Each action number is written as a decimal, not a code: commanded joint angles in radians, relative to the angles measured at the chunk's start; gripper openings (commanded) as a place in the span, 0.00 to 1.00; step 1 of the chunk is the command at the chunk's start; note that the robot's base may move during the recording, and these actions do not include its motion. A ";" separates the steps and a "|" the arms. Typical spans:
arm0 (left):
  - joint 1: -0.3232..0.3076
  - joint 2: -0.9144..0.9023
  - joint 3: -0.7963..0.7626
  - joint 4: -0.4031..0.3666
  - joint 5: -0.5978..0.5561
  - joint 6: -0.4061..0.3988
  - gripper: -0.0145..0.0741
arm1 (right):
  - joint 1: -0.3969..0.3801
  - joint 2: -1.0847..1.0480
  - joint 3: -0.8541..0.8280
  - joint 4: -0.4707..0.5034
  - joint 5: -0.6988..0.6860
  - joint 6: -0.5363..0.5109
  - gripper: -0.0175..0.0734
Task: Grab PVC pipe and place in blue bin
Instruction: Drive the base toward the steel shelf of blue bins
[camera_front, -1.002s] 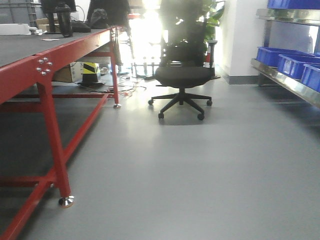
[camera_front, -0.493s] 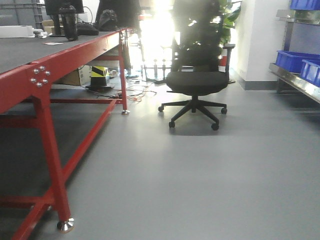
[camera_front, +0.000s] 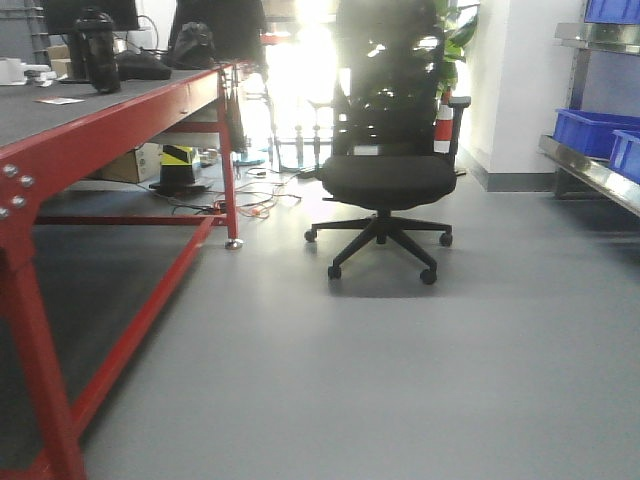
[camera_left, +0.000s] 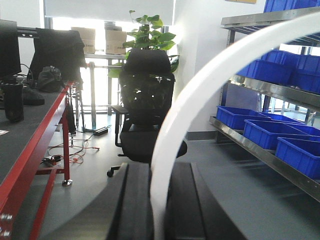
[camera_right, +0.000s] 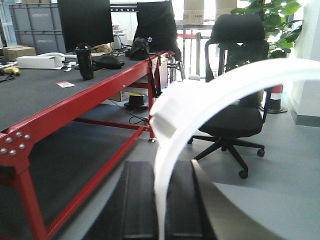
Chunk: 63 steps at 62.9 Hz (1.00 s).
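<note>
Since the earlier frame, the red table (camera_front: 100, 130) is shifted left and the office chair (camera_front: 380, 180) brought nearer. Ahead-right of the left pincer (camera_left: 159, 170), itself clamped on a white strap (camera_left: 200, 85), blue bins (camera_left: 270, 135) are shelved, contents unseen. The PVC pipe (camera_right: 200, 107), judged light, stiff and slick, is pinched at its rim by the right pincer (camera_right: 160, 167)

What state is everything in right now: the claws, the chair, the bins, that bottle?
Left claw: shut on white curved strap.
Right claw: shut on PVC pipe.
Office chair: upright, unoccupied.
Blue bins: on shelf, insides unseen.
Black bottle: upright on red table.
</note>
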 joint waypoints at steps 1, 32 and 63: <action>0.003 -0.005 -0.003 -0.007 -0.029 0.002 0.04 | 0.001 -0.003 0.000 -0.006 -0.024 -0.002 0.01; 0.003 -0.005 -0.003 -0.007 -0.029 0.002 0.04 | 0.001 -0.003 0.000 -0.006 -0.024 -0.002 0.01; 0.003 -0.005 -0.003 -0.007 -0.029 0.002 0.04 | 0.001 -0.003 0.000 -0.006 -0.024 -0.002 0.01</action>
